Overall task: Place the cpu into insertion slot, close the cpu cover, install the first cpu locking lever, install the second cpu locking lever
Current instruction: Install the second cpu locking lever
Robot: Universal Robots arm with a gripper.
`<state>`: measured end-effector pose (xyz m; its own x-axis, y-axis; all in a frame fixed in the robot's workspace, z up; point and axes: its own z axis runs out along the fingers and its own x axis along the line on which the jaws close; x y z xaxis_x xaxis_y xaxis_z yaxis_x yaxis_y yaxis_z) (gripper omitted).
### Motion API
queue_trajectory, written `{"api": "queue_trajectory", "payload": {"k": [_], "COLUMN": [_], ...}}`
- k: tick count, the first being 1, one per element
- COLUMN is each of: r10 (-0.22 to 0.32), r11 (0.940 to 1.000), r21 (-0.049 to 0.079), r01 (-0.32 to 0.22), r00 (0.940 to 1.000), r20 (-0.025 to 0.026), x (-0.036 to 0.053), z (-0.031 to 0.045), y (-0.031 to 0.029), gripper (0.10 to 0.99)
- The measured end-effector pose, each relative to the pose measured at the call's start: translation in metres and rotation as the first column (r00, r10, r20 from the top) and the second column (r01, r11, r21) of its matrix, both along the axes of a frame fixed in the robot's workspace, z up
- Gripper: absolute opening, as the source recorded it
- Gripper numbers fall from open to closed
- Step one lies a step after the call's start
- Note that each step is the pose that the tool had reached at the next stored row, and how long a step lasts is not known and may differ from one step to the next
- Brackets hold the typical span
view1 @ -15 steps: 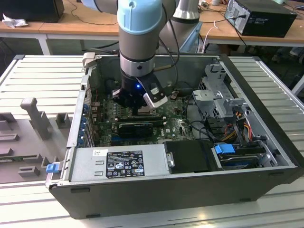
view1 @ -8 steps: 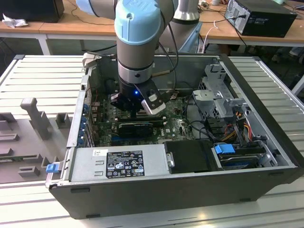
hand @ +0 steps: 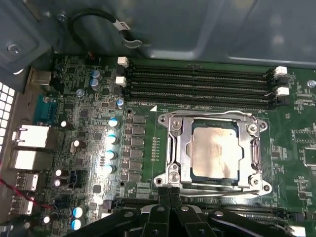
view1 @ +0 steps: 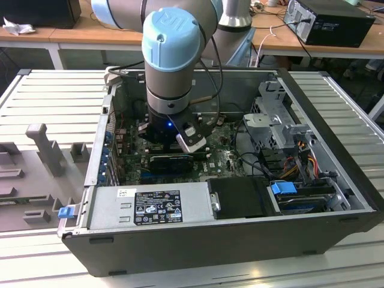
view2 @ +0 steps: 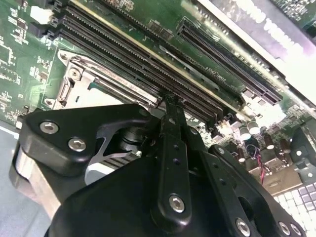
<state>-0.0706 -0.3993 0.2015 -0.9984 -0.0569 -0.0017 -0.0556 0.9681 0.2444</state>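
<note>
Exterior view first: the computer case (view1: 198, 237) sits open on the tabletop (view1: 54, 108), arm reaching inside. First wrist view: tool (hand: 170, 195) with fingers pressed together, empty, beside the insertion slot (hand: 170, 143); cpu (hand: 215, 152) seated, cpu cover (hand: 256, 154) down. Second wrist view: fingers (view2: 174, 118) over the motherboard (view2: 19, 54).

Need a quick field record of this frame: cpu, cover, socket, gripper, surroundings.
cpu: pale silver-grey square chip, lying flat in the socket
cover: thin silvery metal frame, down around the chip
socket: silvery-rimmed insertion slot on the green motherboard
gripper: black gripper, fingers together, holding nothing, at the socket's edge
levers: state cannot tell
nearby: long black memory slots beside the socket
enclosure: open grey computer case on a slatted metal table
</note>
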Motion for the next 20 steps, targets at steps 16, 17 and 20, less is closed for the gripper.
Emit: {"api": "queue_trajectory", "payload": {"k": [16,17,20], "r10": [-0.001,0.000,0.000], "r11": [0.9984,0.9984,0.9984], "r21": [0.056,0.056,0.056], "r01": [0.001,0.000,0.000], "r00": [1.0000,1.0000,1.0000], "r20": [0.0003,0.0001,0.0001], "x": [-0.0081,-0.0081,-0.0081], "z": [-0.0042,-0.0010,0.0056], "y": [-0.0026,-0.0026,-0.0026], "gripper": [0.106,0.106,0.106]}}
